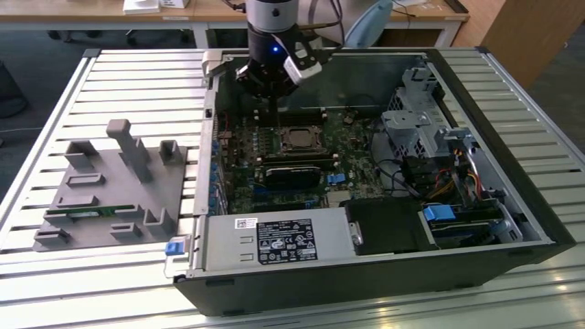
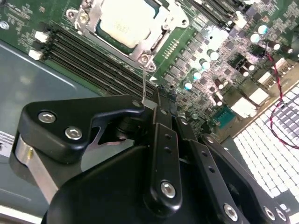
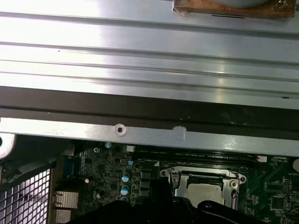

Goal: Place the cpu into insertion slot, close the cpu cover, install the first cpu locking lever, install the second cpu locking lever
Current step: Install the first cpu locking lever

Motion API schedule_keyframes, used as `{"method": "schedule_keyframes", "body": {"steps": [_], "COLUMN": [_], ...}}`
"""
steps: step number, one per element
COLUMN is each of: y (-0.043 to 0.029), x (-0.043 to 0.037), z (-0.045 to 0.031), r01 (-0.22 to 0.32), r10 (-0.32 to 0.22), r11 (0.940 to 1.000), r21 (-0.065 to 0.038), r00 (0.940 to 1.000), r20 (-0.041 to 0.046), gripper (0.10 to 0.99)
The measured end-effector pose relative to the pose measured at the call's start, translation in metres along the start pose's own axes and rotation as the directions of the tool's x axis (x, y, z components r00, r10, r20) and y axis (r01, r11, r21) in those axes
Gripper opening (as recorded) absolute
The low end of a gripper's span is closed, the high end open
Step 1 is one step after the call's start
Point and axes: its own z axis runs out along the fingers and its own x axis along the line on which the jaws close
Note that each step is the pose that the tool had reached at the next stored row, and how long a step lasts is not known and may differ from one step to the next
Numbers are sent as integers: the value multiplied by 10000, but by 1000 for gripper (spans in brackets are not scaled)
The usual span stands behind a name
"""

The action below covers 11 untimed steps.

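Gripper (image 2: 145,106) fingers (image 2: 122,109) together, pinching free end of thin wire locking lever (image 2: 145,84). Lever runs to corner of cpu cover (image 2: 89,21). Cover down flat, framing cpu (image 2: 124,23), which sits in insertion slot (image 1: 282,133). Green motherboard (image 2: 219,60) all around. Exterior view: gripper inside open computer case (image 1: 512,205), slot near, at 5 o'clock from it. Grey fixture block (image 1: 114,185) at 9 o'clock of case, on slatted tabletop (image 1: 119,75).

Arm (image 1: 272,15) stands vertical, wrist downward; black gripper (image 1: 265,103) hangs tip-down, with next to no tilt.
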Motion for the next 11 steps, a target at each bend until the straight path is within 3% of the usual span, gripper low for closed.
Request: {"method": "schedule_keyframes", "body": {"steps": [11], "y": [-14], "x": [-249], "z": [13], "r01": [-1], "r10": [1], "r11": [10000], "r21": [-1], "r00": [10000], "r20": [-14], "gripper": [106]}}
